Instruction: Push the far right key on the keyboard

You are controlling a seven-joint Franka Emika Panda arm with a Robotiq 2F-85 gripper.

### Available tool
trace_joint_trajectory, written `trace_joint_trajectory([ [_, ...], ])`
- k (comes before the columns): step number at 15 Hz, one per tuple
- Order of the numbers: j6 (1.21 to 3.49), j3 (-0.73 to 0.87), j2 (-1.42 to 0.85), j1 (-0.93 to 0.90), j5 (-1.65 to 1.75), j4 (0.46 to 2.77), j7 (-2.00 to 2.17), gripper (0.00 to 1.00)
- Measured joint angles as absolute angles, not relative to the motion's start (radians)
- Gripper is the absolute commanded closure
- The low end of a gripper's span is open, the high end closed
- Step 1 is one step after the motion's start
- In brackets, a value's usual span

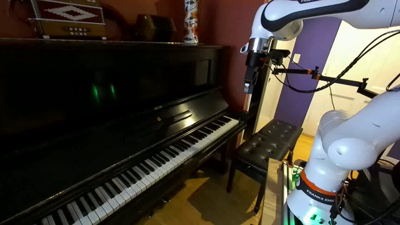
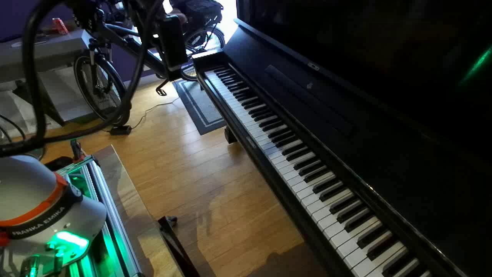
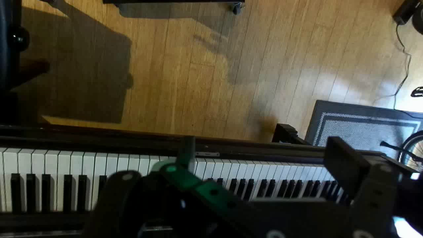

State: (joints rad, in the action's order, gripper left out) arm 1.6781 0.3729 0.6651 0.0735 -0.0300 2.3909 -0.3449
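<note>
Dominating an exterior view, a glossy black upright piano (image 1: 125,72) bears a long black-and-white keyboard (image 1: 160,171). Well apart from it hangs a black two-fingered gripper (image 3: 260,154), jaws spread wide. The narrow, long white far right key (image 1: 233,119) closes the row at its treble end.

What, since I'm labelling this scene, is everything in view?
Piano: one, black, by the wall
Keyboard: one, white and black, piano's front
Far right key: one, white, keyboard's end
Bench: one, black, near that end
Accordion: one, brown and red, atop piano
Box: one, dark, beside the accordion
Tube: one, white and orange, atop piano
Mat: one, grey, on the floor
Bicycle: at least one, dark, near the mat
Can: one, red, on a table
Arm: one, white, on a stand
Gripper: one, black, off the keys, open
</note>
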Motion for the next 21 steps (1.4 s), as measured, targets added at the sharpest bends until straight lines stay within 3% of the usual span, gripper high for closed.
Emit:
trace_joint_trajectory([
  [10, 1.696, 0.369, 0.664, 0.078, -0.030, 2.391, -0.335, 0.00],
  [17, 2.095, 0.366, 0.498, 0.174, -0.010, 2.376, -0.251, 0.00],
  [21, 2.206, 0.368, 0.314, 0.265, 0.062, 2.326, -0.166, 0.00],
])
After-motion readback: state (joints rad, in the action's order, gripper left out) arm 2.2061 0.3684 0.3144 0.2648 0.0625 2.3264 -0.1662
